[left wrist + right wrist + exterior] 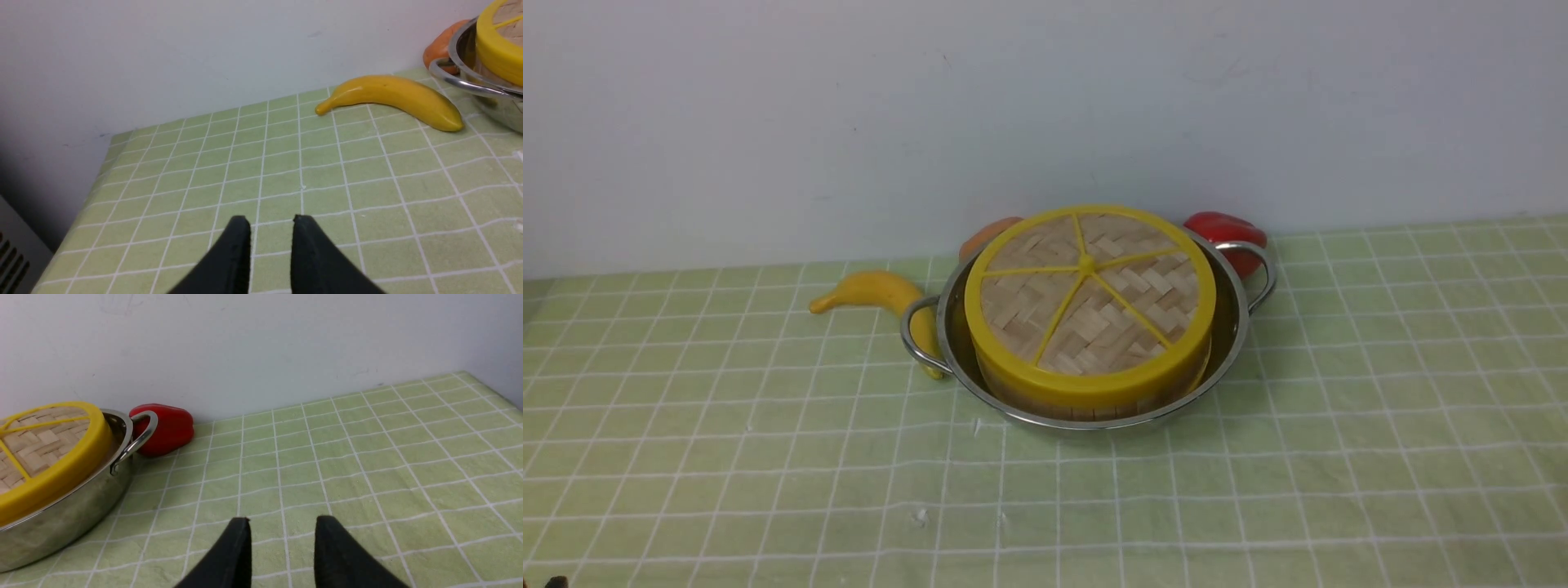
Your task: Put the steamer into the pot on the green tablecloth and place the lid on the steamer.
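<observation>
While the jaws of the left gripper [271, 241] are standing partly open with nothing between them, those of the right gripper [282, 543] are also parting moderately around bare air. Both are hanging well apart from the steamer [1094, 406], which is sitting inside the pot [1086, 425] on the green tablecloth [833, 482], its top covered by the lid [1127, 314].

The task is looking finished, so no new hold is seeming needed. If the lid were wanting a nudge, its thick yellow rim would be the place to pinch, from opposite sides; the woven middle is probably light and a little springy, and might be denting under a hard squeeze. The steamer is likely handling as light but bulky, with a smooth band that could be slipping. The pot is looking stiff and slick, better taken by its loop handles [922, 336].

Beyond, a banana [874, 287] is lying beside the left handle, and a red pepper [1217, 224] is resting behind the right one.
</observation>
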{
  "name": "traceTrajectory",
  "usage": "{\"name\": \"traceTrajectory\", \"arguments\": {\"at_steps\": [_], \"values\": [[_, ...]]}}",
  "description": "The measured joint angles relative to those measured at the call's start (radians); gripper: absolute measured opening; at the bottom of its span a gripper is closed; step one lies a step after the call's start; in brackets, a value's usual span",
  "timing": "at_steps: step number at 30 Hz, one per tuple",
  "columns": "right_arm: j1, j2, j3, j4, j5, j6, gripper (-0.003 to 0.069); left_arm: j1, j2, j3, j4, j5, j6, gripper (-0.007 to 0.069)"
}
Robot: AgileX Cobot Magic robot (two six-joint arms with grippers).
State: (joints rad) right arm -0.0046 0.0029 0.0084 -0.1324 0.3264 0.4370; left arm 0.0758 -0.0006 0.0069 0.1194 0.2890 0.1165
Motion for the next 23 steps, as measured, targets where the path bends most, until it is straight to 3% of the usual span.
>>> {"name": "traceTrajectory", "arguments": {"at_steps": [23], "values": [[0.0,0.0,0.0,0.0,-0.002,0.0,0.024,0.001,0.0,0.0,0.0,0.0,0.0,0.0191]]}}
